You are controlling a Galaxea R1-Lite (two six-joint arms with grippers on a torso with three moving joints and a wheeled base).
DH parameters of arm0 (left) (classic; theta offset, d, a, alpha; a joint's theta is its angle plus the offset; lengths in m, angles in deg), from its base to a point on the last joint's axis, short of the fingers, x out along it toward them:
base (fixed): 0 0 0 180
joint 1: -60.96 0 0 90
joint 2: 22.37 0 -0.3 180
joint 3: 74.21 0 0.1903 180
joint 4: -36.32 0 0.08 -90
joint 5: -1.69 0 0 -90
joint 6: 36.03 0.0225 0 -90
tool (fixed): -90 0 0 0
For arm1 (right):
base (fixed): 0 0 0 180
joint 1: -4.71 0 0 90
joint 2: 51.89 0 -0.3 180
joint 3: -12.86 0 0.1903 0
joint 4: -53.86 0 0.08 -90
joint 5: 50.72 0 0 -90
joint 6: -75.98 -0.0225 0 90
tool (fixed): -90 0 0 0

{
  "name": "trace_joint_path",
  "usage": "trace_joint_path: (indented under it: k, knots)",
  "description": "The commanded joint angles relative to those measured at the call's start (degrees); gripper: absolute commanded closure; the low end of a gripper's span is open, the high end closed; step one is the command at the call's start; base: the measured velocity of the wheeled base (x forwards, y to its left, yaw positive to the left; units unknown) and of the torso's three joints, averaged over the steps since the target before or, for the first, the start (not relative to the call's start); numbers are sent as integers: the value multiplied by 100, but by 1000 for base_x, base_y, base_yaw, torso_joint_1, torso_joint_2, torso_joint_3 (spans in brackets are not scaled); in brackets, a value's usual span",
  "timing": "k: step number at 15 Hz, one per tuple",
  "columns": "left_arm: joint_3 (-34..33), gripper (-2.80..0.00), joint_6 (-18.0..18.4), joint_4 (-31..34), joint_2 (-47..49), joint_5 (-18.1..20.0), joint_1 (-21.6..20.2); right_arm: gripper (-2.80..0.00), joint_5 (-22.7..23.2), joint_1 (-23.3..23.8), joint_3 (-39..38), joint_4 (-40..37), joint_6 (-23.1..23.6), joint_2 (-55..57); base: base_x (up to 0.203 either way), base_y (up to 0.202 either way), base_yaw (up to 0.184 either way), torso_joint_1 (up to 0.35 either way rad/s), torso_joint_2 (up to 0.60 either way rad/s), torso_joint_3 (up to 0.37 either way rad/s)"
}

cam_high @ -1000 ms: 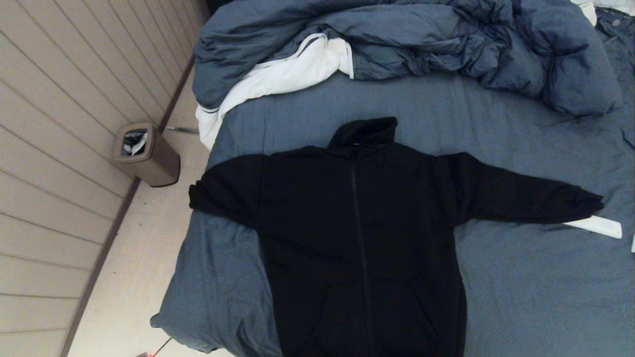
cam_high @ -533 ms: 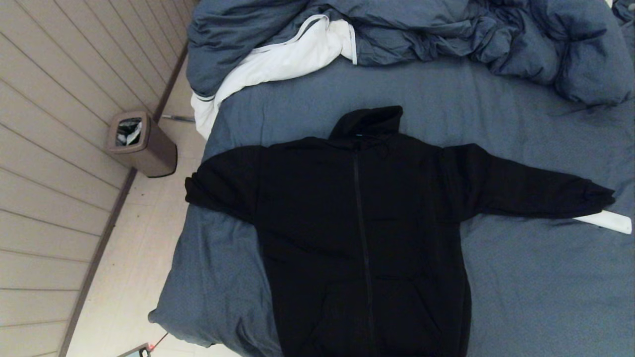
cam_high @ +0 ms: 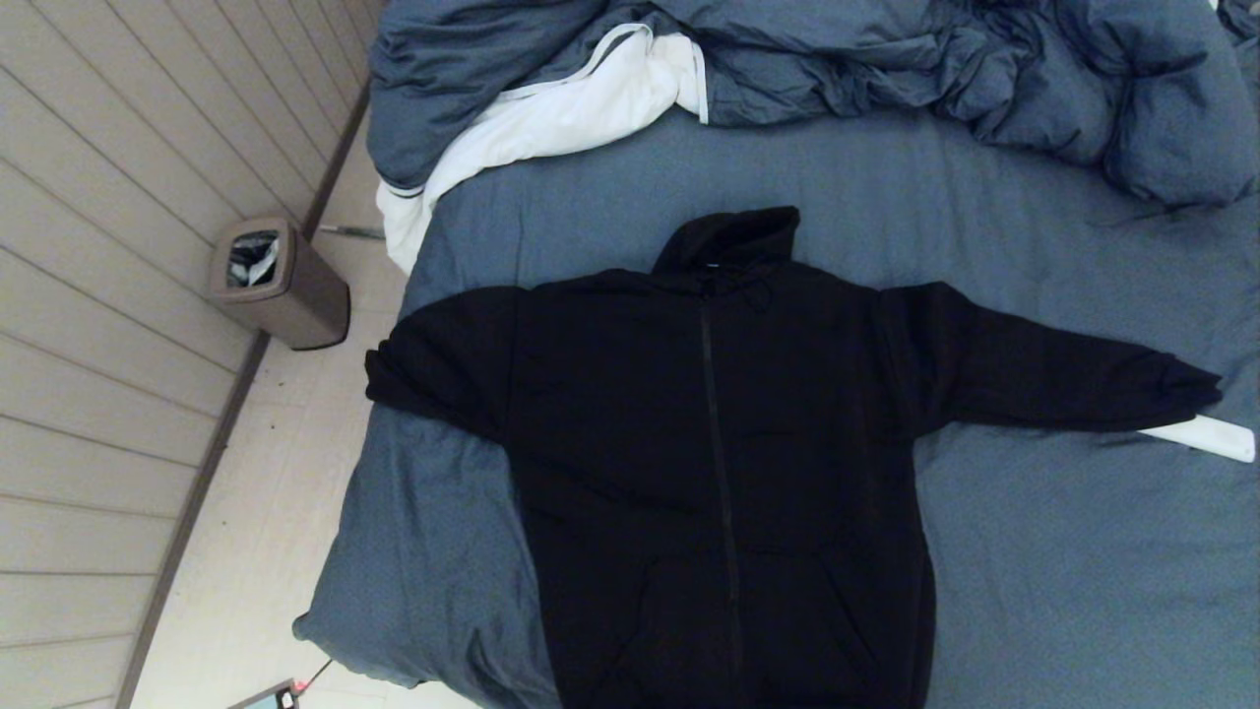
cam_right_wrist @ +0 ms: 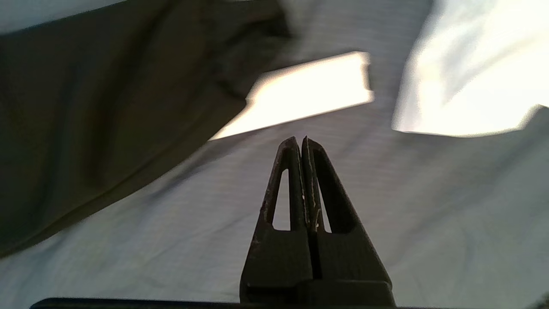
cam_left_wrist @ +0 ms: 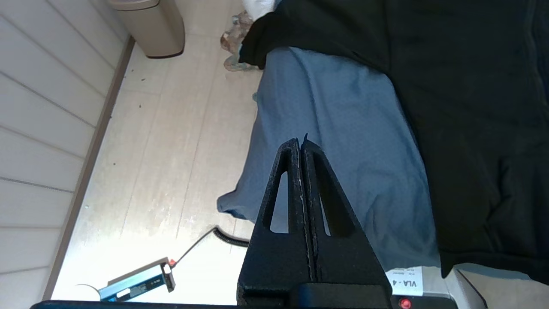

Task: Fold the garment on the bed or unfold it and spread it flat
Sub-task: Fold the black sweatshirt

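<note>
Across the middle of the bed (cam_high: 1034,591), the garment (cam_high: 709,463) lies front-up and spread, zipper running from twelve to six o'clock, hood at twelve, one sleeve reaching toward three o'clock and the other toward nine, where its cuff hangs just over the mattress edge; the hem at six o'clock runs out of the head view. At twelve o'clock, well apart from the hood, sits the bunched navy and white duvet (cam_high: 787,69); at ten o'clock on the floor stands a small bin (cam_high: 281,286); a white flat object (cam_high: 1206,438) lies touching the three-o'clock cuff, partly under it.

Neither arm shows in the head view. The left gripper (cam_left_wrist: 301,143) has its fingers pressed together and empty, hanging over the bed's nine-o'clock edge beside the floor; the right gripper (cam_right_wrist: 300,141) is likewise closed on nothing, poised above bare sheet just beside the three-o'clock sleeve and the white object.

Risks, as I judge them: closed fingers cannot take cloth, so a descent without opening would only push the sleeve into wrinkles; a grasp near the cuff could catch the white object or the sheet along with the fabric; the overhanging nine-o'clock cuff may slide floorward if the body is tugged toward three o'clock.
</note>
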Motion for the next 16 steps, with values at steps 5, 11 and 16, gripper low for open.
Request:
trace_joint_path:
  k: [5, 11, 16]
  knots:
    - [0, 0, -5, -6, -2, -3, -1, 0, 325, -263, 183, 86, 499, 347, 0, 0, 0, 0, 0, 0]
    - [0, 0, -5, -6, -2, -3, -1, -280, 195, -499, 182, 608, 654, 616, 0, 0, 0, 0, 0, 0]
    - [0, 0, -5, -6, -2, -3, 2, -280, -104, -457, 182, 1136, 662, 894, 0, 0, 0, 0, 0, 0]
